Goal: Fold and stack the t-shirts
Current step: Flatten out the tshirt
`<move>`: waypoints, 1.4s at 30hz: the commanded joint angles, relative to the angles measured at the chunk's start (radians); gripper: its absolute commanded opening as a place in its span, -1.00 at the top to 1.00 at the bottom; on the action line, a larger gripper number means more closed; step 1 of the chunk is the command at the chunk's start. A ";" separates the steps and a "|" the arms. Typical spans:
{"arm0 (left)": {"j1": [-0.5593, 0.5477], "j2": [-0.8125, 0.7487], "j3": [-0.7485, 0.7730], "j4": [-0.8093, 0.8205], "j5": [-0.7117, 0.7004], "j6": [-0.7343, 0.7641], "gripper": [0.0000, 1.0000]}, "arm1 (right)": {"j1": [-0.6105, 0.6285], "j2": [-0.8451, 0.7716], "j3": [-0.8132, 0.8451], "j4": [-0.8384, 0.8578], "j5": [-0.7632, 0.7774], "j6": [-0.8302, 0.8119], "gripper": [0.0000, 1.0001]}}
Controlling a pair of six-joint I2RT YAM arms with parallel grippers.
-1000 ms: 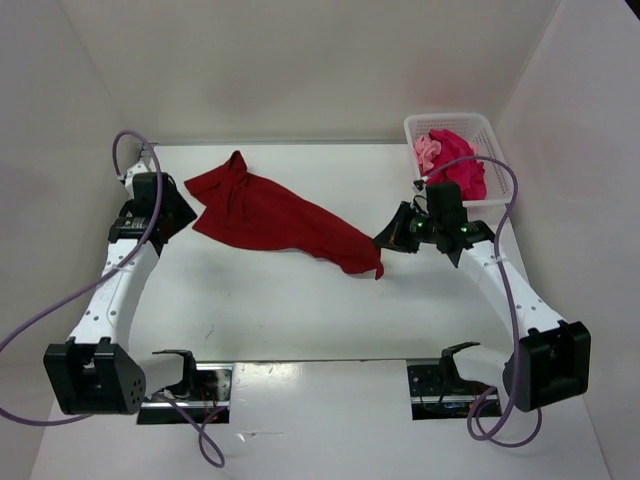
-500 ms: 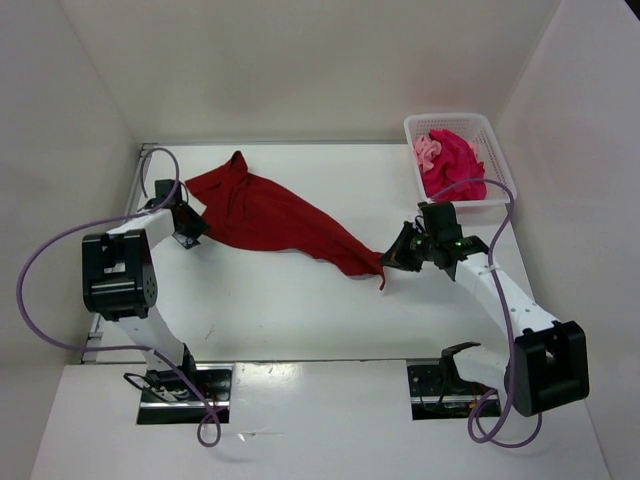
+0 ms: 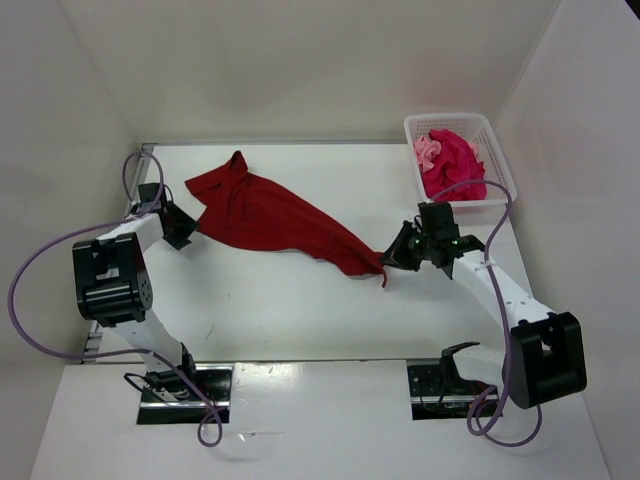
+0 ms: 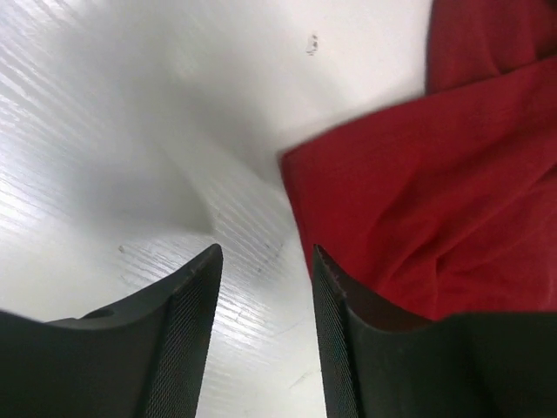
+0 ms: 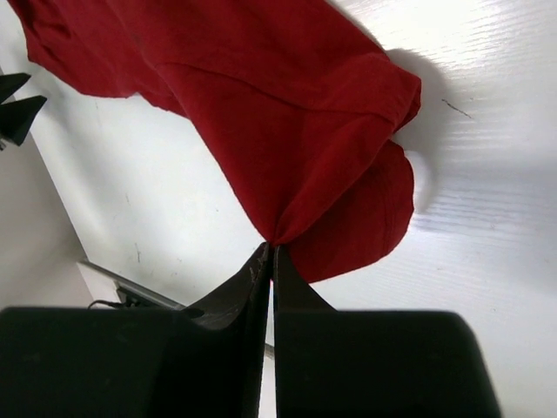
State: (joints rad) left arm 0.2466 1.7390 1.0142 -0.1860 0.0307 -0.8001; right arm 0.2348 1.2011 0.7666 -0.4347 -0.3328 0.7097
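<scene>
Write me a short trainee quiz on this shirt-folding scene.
1. True or false: the right gripper pinches the dark red shirt.
2. Fill in: the left gripper has its jaws ____.
3. What holds the magenta shirt? A) left gripper B) white basket C) right gripper
Key: 1 true; 2 open; 3 B.

Red t-shirt (image 3: 270, 215) sprawls rumpled; pink t-shirts (image 3: 455, 165) sit bunched.

Left end effector (image 4: 264, 261) holds its jaws parted; right end effector (image 5: 271, 254) is pinched closed.
</scene>
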 commanded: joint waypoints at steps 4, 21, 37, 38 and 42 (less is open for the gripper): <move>0.010 -0.070 -0.066 0.135 0.311 0.031 -0.19 | -0.008 0.018 0.000 0.068 0.031 0.031 0.80; 0.115 0.109 0.041 0.057 0.199 -0.021 -0.73 | -0.008 0.000 -0.009 0.057 0.072 0.069 0.03; 0.085 0.163 0.087 0.040 0.124 -0.082 0.16 | -0.008 -0.020 -0.009 0.057 0.083 0.070 0.01; 0.073 0.174 0.107 0.027 0.106 -0.091 0.20 | -0.008 -0.034 -0.009 0.057 0.083 0.079 0.01; 0.053 0.185 0.118 0.025 0.080 -0.091 0.28 | -0.008 -0.061 -0.018 0.048 0.094 0.088 0.07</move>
State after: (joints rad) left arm 0.3176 1.8912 1.1217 -0.1265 0.1783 -0.8864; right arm 0.2348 1.1866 0.7605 -0.4057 -0.2623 0.7910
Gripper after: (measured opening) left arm 0.367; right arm 0.468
